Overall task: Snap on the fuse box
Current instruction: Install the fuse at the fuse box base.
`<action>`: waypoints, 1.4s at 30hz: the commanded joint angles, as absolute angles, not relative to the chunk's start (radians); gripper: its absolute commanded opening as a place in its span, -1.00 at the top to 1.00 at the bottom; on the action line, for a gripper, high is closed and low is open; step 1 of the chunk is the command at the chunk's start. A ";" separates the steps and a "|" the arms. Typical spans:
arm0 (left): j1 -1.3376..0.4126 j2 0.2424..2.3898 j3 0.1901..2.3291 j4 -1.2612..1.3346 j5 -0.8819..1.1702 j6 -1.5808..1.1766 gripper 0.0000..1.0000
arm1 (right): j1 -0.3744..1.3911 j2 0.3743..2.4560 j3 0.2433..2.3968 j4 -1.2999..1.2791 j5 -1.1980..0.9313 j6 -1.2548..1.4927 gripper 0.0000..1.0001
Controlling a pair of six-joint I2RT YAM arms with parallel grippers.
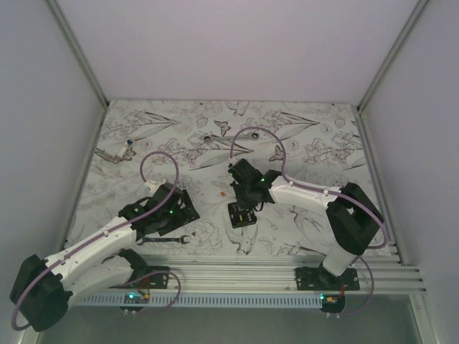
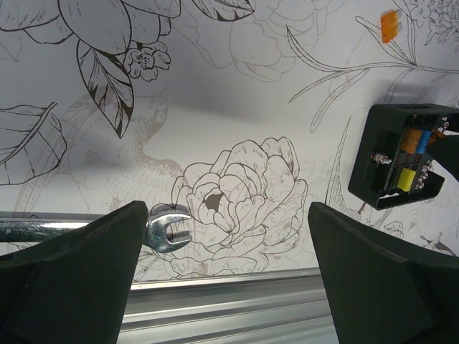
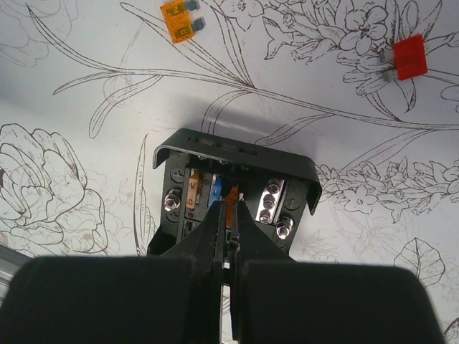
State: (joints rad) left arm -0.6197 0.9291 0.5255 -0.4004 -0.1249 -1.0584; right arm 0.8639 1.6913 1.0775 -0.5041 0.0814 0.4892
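The fuse box (image 1: 242,215) is a small black open box on the flower-printed mat, with tan, blue and orange fuses and silver bolts inside. It also shows in the right wrist view (image 3: 237,154) and in the left wrist view (image 2: 401,158). My right gripper (image 3: 231,204) is directly over the box, shut on a small orange fuse (image 3: 231,195) that it holds down in the box's middle slots. My left gripper (image 2: 228,211) is open and empty, left of the box, near the mat's front edge.
A silver open-end wrench (image 2: 168,231) lies by my left finger, along the metal rail (image 2: 229,301). A loose orange fuse (image 3: 179,21) and a red one (image 3: 410,57) lie beyond the box. Another wrench (image 1: 111,154) lies at the back middle.
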 commanded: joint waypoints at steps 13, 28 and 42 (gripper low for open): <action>-0.615 0.917 0.511 -0.437 -0.102 -1.069 -0.98 | 0.848 1.719 0.971 -0.555 0.162 0.480 1.00; -0.615 0.923 0.518 -0.437 -0.092 -1.071 -0.98 | 0.856 1.746 0.999 -0.555 0.142 0.479 1.00; -0.618 0.917 0.516 -0.437 -0.086 -1.069 -0.98 | 0.870 1.761 1.057 -0.557 0.155 0.464 1.00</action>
